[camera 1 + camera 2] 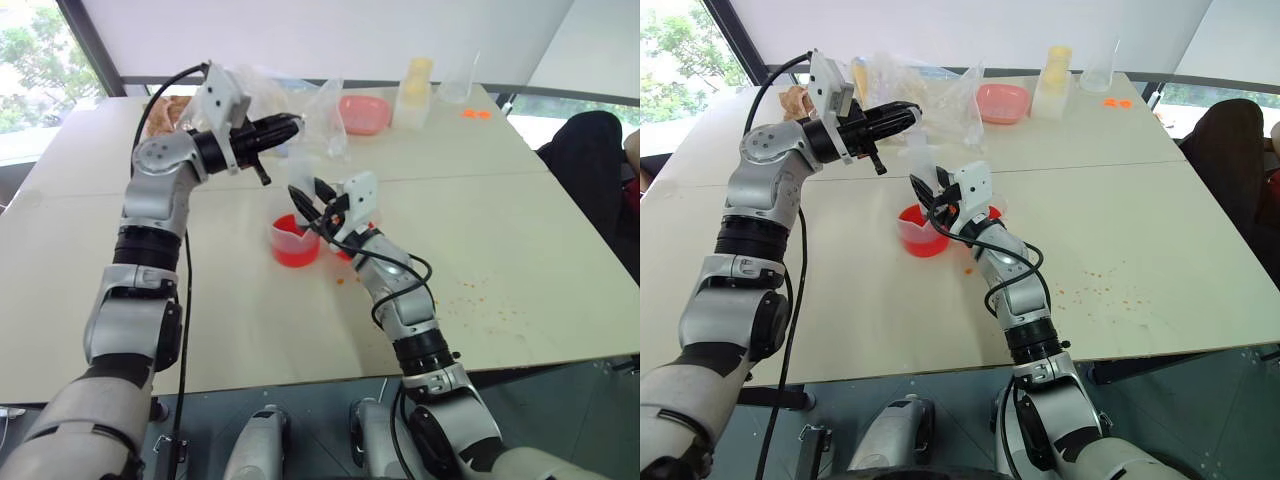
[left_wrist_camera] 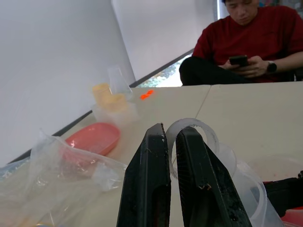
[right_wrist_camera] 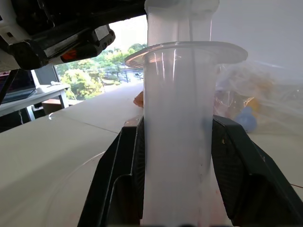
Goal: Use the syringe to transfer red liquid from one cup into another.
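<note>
Right gripper (image 3: 176, 156) is clamped on the syringe (image 3: 176, 118) barrel, one black finger on either side, just under the flange – syringe stands upright.

Head views: syringe (image 1: 303, 180) rises at about 11 o'clock from the right gripper (image 1: 318, 205), tip down over the spouted beaker (image 1: 294, 241). Beaker holds red liquid (image 1: 296, 254) low in the bottom. The smaller cup (image 1: 990, 213) sits just beside the beaker at 3 o'clock, mostly hidden behind the right wrist – some red shows there too, level unreadable.

Left gripper (image 1: 272, 128) is above, at 11 o'clock from the syringe top. Its fingers (image 2: 150, 175) are pressed together with the plunger's thumb ring (image 2: 194, 130) pinched between them, so it is closed on the plunger top.

Handling, my read: barrel is stiff, light, smooth clear plastic, slippery if wet. Mid-barrel below the flange is the right hold, since the flange stops it sliding through. Plunger ring is thin; pull straight along the axis or it will bind. Both cups are light and easy to tip.

Further back: clear plastic bags (image 1: 300, 100), pink dish (image 1: 363, 113), pale yellow container (image 1: 415, 90).
</note>
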Motion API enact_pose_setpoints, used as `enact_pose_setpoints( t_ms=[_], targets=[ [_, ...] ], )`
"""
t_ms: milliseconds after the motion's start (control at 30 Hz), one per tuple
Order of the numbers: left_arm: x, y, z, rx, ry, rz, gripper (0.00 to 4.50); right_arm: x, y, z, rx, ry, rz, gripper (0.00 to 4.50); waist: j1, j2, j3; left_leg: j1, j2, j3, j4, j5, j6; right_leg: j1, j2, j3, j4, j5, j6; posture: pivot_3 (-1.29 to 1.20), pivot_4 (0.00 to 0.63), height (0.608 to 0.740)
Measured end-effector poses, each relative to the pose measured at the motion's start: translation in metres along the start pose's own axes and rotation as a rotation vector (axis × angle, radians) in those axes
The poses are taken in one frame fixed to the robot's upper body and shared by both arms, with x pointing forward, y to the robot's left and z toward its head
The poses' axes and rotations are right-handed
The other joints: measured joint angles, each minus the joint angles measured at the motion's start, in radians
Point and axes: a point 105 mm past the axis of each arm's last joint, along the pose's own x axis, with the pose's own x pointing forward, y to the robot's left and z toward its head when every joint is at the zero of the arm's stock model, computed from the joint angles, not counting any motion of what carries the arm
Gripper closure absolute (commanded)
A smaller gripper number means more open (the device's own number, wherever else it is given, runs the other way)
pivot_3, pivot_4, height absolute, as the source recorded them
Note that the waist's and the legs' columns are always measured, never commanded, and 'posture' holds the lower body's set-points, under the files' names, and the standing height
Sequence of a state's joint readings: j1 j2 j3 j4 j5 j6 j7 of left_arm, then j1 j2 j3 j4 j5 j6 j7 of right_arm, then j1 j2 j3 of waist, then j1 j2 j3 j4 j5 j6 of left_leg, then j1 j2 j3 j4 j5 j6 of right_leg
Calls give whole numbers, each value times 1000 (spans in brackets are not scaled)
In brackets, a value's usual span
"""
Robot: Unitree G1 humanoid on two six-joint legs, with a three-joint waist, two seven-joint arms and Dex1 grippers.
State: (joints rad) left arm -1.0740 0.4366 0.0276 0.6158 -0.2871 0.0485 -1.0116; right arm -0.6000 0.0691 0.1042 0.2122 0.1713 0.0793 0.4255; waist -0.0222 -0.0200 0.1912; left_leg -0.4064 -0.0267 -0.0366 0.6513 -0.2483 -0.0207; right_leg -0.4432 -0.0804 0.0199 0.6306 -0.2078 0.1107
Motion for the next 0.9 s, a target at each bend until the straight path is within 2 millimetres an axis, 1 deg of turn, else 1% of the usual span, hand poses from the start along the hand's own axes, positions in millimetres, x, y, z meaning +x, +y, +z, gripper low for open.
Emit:
enact_pose_setpoints(
  t_ms=[233, 300, 333, 400, 433, 500, 600, 667, 767, 800, 833, 900],
  targets=[
    [-1, 2, 3, -6, -10, 13, 4482, 1, 1, -1, 7, -1, 1, 3090, 0, 0, 0, 0, 0, 0, 0, 0, 0, 0, 0, 0, 0, 0, 0, 0, 150, 740],
    [-4, 2, 5, -5, -4, 2, 3711, 2, 4, -1, 15, -4, 4, 3090, -2, 0, 0, 0, 0, 0, 0, 0, 0, 0, 0, 0, 0, 0, 0, 0, 150, 740],
    [-5, 2, 8, -2, -4, -5, 3458, 2, 5, -1, 18, -5, 6, 3090, -4, 0, 0, 0, 0, 0, 0, 0, 0, 0, 0, 0, 0, 0, 0, 0, 150, 740],
    [-8, 3, 13, 9, -1, -12, 2537, 4, 10, -1, 23, -10, 18, 3090, -13, 0, 0, 0, 0, 0, 0, 0, 0, 0, 0, 0, 0, 0, 0, 0, 150, 740],
    [-10, 4, 14, 7, 2, -8, 2198, 4, 11, -1, 22, -10, 24, 3090, -16, 0, 0, 0, 0, 0, 0, 0, 0, 0, 0, 0, 0, 0, 0, 0, 150, 740],
    [-14, 8, 16, 8, 13, 1, 1361, 4, 14, -2, 19, -8, 39, 3090, -20, 0, 0, 0, 0, -1, 0, 0, 0, 0, 0, 0, 0, 0, 0, 0, 150, 740],
    [-22, 5, 24, 31, 44, -35, 85, 5, 21, -3, 10, -3, 76, 3090, -27, 0, 0, 0, 0, 0, -1, 0, 0, 0, 1, 0, 0, 0, 0, 0, 150, 740],
    [-27, 1, 27, 45, 57, -62, 85, 6, 25, -3, 5, -1, 96, 3090, -28, 0, 0, 1, 1, 0, -1, 0, 0, 0, 1, 0, 1, 0, 0, 0, 150, 740],
    [-42, -6, 27, -11, 78, -99, 85, 8, 34, -3, 9, 19, 134, 3090, -37, 0, 0, 1, 1, 0, -1, 0, 0, 0, 1, 1, 1, 0, 0, 0, 150, 740],
    [-54, -14, 24, -54, 107, -138, 85, 8, 37, -2, 14, 27, 141, 3090, -46, 0, 0, 2, 2, 0, -2, 0, 0, 0, 1, 2, 2, 0, 0, 0, 150, 740],
    [-60, -19, 19, -92, 130, -160, 85, 8, 37, 0, 14, 22, 141, 3090, -47, 1, 0, 2, 2, 0, -2, 0, 0, 0, 1, 2, 2, 0, 0, 0, 150, 740],
    [-78, -30, 1, -228, 170, -166, 85, 9, 34, 13, 9, -6, 131, 3090, -48, 1, 0, 2, 4, -2, -2, 0, 0, 0, 1, 2, 2, 0, 0, 0, 150, 740]
  ],
)
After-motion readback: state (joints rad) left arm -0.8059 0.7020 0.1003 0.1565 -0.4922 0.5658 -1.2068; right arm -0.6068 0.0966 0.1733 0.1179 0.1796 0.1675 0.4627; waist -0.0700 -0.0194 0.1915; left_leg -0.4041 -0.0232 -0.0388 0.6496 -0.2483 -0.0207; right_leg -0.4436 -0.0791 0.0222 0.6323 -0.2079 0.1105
